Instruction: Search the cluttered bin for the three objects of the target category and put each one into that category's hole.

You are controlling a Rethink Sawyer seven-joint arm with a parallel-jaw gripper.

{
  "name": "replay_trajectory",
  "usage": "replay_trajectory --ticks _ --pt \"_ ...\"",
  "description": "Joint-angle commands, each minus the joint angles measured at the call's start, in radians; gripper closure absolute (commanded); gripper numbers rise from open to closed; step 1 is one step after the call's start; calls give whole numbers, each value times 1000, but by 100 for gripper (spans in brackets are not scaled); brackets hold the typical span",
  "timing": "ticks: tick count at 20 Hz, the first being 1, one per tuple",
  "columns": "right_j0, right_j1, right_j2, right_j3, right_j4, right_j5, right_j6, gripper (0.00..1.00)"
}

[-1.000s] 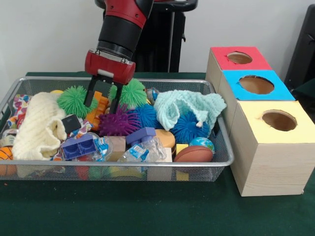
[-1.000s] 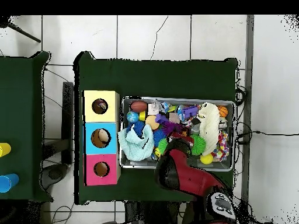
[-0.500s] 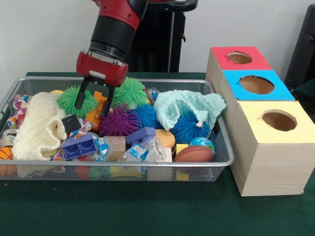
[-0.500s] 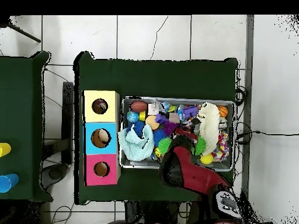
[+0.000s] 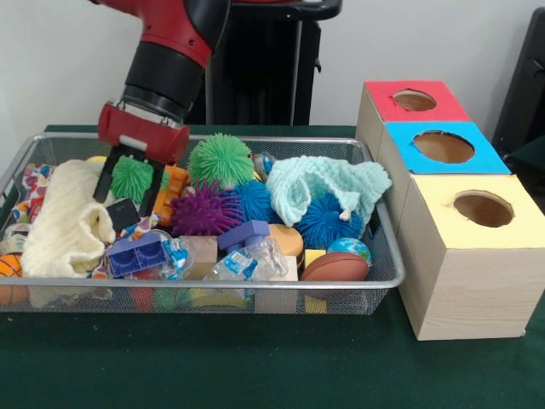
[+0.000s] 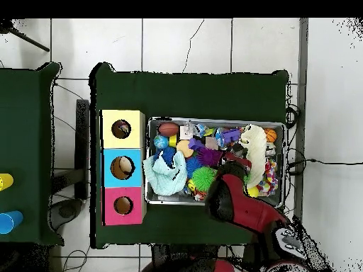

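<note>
1. Our gripper hangs over the left part of the bin, its two black fingers spread wide and straddling a small black box. The jaws are open around it and nothing is clamped yet.

2. We judge the black box to be our next target: around it there are a green spiky ball, a second green ball, a purple one and blue ones near the middle. Which objects count as the three we cannot tell.

3. The fingers point down at a clear slant, which suits a box wedged between the cream cloth and an orange toy; a wide spread leaves room for its sides.

4. The three boxes stand beside the bin: red hole, blue hole and yellow hole. From overhead the yellow hole and the blue hole each show something inside, so some sorting may be done already.

5. Against the view a second ago, the gripper has travelled left along the bin, from above the orange toy to this box. The second green ball, then partly hidden behind the fingers, now shows whole.

6. Overhead, the arm has swung the same way, toward the cloth end. The clutter itself has not shifted.
</note>
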Motion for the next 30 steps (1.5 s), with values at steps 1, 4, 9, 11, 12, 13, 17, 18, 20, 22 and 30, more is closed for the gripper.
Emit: replay_trajectory --ticks 1,4,9,11,12,13,17,18,20,22,30 --pt "-55 168 122 -126 6 -102 224 0" --pt "-45 190 116 -121 26 -128 228 0" --pt "-18 199 98 -93 57 -94 208 0" --pt "-22 205 107 -95 46 -75 201 0" --pt "-25 211 114 -97 39 -67 199 0" --pt "-34 211 128 -102 17 -36 191 0" --pt "-45 218 156 -107 -1 31 181 0" --pt "-44 217 156 -105 -3 37 179 0" --pt "-40 199 158 -85 3 95 166 0" --pt "-33 184 153 -63 21 164 151 0" --pt "-13 104 166 -24 23 527 52 0"
